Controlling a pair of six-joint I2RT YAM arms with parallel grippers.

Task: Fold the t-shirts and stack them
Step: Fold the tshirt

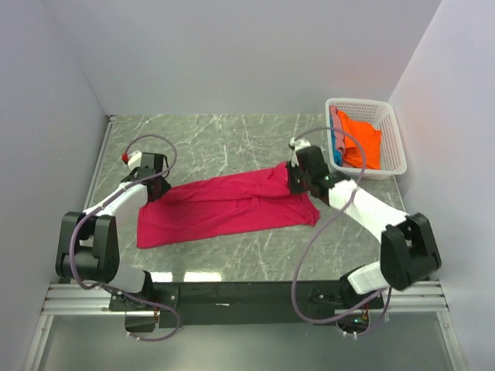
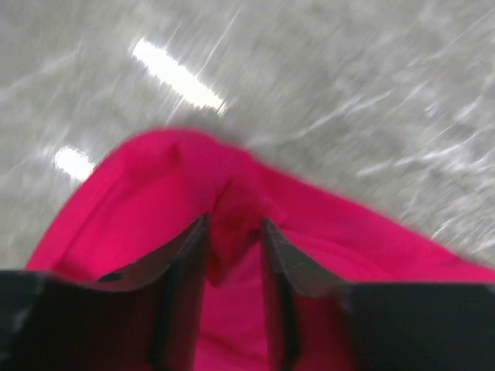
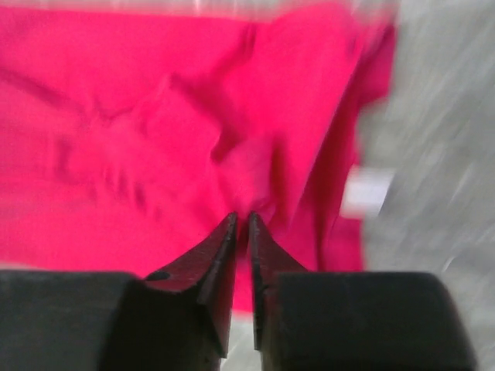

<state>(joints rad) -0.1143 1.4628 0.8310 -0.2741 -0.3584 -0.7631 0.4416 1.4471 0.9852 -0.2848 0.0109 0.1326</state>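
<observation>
Fingers (image 2: pixel 182 263) of left gripper (image 2: pixel 232 236) were parted, and those of right gripper (image 3: pixel 240 224) were clamped on the unfolded crimson-pink t-shirt (image 1: pixel 224 202); the orange t-shirt (image 1: pixel 362 143) was left in the basket (image 1: pixel 396 152) beyond.

1. The table (image 1: pixel 216 139) fills the middle, with walls behind it and at both sides.
2. A shirt (image 1: pixel 224 205) lies spread across the table's middle, running left to right.
3. The left gripper (image 1: pixel 157 188) is at the shirt's far left corner, a fold of cloth between its fingers.
4. The right gripper (image 1: pixel 295 182) is at the shirt's far right end, cloth nipped at its tips.
5. The basket (image 1: pixel 390 171) stands in the far right corner, behind and right of the shirt.
6. The other shirts (image 1: pixel 362 143) lie in the basket.
</observation>
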